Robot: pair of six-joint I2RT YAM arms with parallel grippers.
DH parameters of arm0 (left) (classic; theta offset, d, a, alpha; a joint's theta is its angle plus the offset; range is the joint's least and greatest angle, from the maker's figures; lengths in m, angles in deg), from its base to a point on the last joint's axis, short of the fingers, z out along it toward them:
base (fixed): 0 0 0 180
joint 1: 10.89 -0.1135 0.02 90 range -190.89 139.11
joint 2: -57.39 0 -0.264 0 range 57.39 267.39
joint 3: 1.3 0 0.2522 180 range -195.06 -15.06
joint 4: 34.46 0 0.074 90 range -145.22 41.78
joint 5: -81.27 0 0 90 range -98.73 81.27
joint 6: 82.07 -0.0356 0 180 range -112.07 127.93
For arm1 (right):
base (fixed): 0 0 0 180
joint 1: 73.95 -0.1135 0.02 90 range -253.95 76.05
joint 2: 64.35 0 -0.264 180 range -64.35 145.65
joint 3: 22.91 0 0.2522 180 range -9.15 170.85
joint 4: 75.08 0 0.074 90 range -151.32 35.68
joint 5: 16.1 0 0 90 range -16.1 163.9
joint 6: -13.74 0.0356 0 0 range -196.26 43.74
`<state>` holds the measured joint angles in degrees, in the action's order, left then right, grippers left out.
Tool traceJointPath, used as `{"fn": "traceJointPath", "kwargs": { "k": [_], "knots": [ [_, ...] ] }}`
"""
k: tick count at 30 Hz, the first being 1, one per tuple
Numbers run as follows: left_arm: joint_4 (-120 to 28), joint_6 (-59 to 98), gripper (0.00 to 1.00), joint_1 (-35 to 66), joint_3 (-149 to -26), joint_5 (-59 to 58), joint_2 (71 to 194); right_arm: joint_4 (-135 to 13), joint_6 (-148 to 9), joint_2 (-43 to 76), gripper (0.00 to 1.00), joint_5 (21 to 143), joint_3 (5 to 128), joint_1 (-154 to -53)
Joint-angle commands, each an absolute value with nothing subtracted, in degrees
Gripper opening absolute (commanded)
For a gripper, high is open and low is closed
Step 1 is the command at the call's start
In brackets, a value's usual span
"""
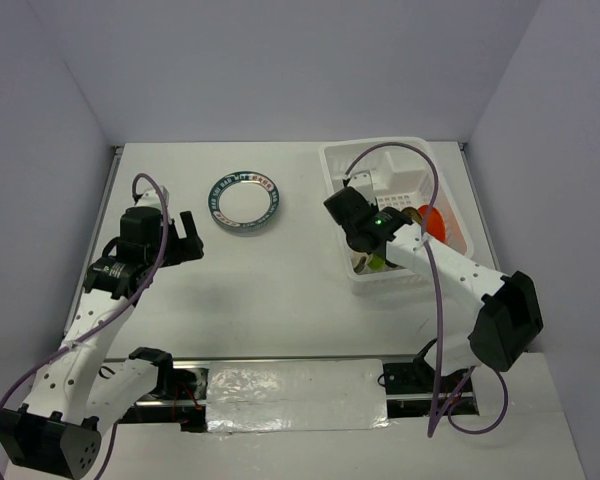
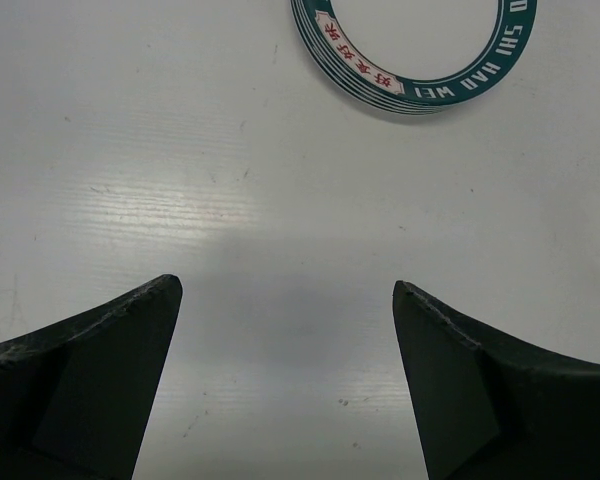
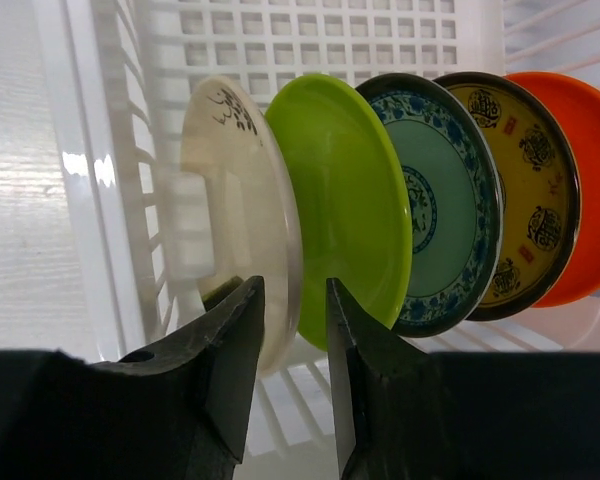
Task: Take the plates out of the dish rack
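The white dish rack (image 1: pixel 380 155) stands at the back right; its grid wall shows along the top of the right wrist view (image 3: pixel 310 40). Several plates stand on edge in it: a white plate with a dark drawing (image 3: pixel 235 200), a lime green plate (image 3: pixel 350 200), a blue-patterned one (image 3: pixel 430 200), a yellow patterned one (image 3: pixel 520 190) and an orange-red one (image 3: pixel 580 180). My right gripper (image 3: pixel 295 282) is down in the rack (image 1: pixel 365 262), its jaws narrowly apart astride the white plate's lower rim, with a slit beside the right finger. The teal-rimmed plate (image 1: pixel 245 200) lies flat on the table. My left gripper (image 1: pixel 190 235) is open and empty just short of it (image 2: pixel 410 60).
The white table (image 1: pixel 280 290) has walls close on the left, back and right. A foil-covered strip (image 1: pixel 295 395) runs along the near edge between the arm bases. The purple cable (image 1: pixel 435 180) of the right arm loops over the rack.
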<state>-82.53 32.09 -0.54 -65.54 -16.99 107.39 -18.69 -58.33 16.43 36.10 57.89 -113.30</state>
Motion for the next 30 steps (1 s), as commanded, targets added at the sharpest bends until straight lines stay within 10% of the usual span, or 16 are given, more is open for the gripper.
{"fn": "traceJointPath", "kwargs": {
  "k": [1,20,30],
  "knots": [
    [-80.48,31.22,1.00,-0.08,-66.47,-16.29,106.61,-20.19,-58.33,19.84,0.38,32.60,57.64,-113.42],
    [-80.57,30.87,1.00,0.36,-66.56,-15.50,107.31,-16.16,-58.68,21.17,0.00,27.14,61.42,-113.85],
    [-80.04,30.78,1.00,0.36,-66.47,-14.28,106.61,-8.60,-61.49,18.80,0.00,21.70,70.55,-114.64]
  ]
}}
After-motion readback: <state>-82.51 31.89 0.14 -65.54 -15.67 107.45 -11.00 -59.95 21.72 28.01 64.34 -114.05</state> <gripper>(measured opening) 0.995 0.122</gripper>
